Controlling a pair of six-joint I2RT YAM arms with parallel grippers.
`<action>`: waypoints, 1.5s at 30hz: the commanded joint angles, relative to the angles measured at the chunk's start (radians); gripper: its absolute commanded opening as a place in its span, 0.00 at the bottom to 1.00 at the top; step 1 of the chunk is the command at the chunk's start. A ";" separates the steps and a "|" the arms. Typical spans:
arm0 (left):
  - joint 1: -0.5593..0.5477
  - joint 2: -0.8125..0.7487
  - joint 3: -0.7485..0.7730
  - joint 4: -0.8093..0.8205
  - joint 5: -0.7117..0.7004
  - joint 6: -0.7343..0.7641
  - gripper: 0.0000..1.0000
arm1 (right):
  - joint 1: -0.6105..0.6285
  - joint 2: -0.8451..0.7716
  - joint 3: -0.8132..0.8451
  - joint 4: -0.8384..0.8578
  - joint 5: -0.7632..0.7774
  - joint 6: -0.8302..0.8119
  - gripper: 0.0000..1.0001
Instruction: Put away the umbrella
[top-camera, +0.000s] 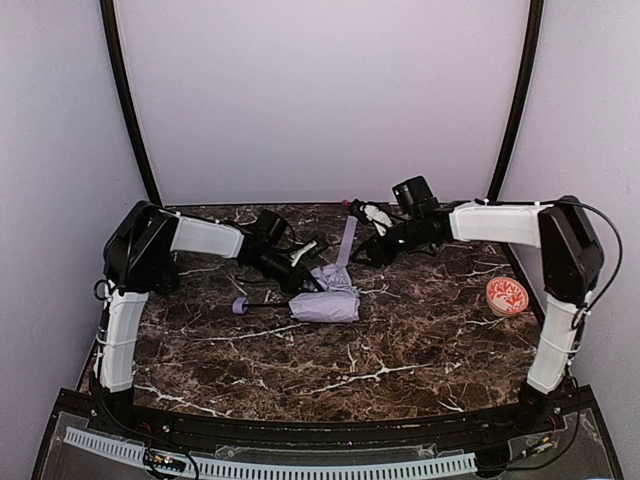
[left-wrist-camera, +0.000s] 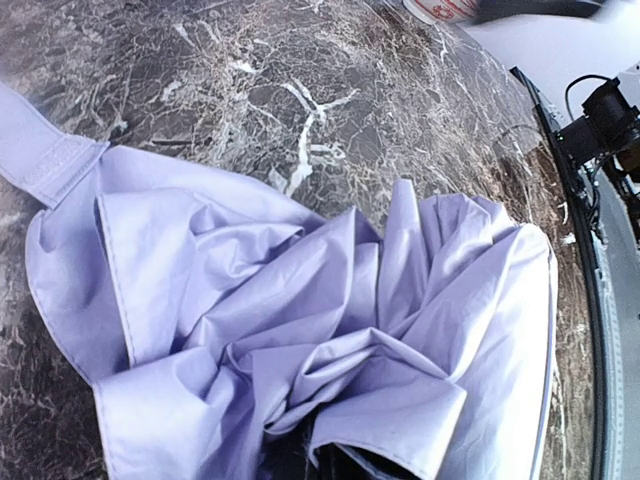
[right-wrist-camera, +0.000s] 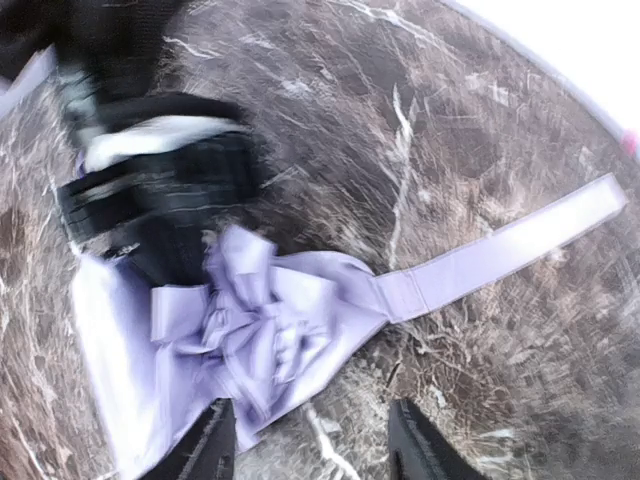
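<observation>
While both arms reach in over the marble table (top-camera: 400, 350), the action sits at mid-table. The left arm (top-camera: 205, 237) comes up from its base, bends at the elbow and runs its forearm rightward and down, so the left gripper (top-camera: 308, 272) lands on the upper left of the umbrella (top-camera: 327, 300). That claw is clenched, and from its wrist view the lavender folds all gather toward it, so it looks to be pinching the fabric. The right arm (top-camera: 495, 222) mirrors it, elbow high at the right and forearm stretched leftward. The right gripper (right-wrist-camera: 312, 415) hovers just above the far right of the bundle, released. Its fingers (right-wrist-camera: 212, 445) stand apart with nothing between them.

Count it up: two arms, one umbrella, one red-and-white disc (top-camera: 507, 296). The umbrella lies collapsed in a crumpled heap at the table's centre. Its one strap (top-camera: 347, 240) trails flat toward the back wall. Its thin black shaft (top-camera: 268, 301) pokes out leftward to the one small handle (top-camera: 240, 305).

For room, bare marble stretches from the bundle to the near edge. The disc sits well apart, close to the right edge. The strap's tip nears the back edge.
</observation>
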 joint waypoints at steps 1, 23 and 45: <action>0.012 0.052 0.039 -0.188 0.006 0.011 0.00 | 0.188 -0.208 -0.239 0.141 0.181 -0.261 0.59; 0.019 0.092 0.090 -0.264 0.036 0.044 0.00 | 0.389 0.078 -0.155 0.004 0.521 -0.509 0.60; -0.188 -0.858 -0.832 0.379 -0.311 0.529 0.67 | 0.301 0.256 -0.042 -0.462 -0.204 -0.173 0.28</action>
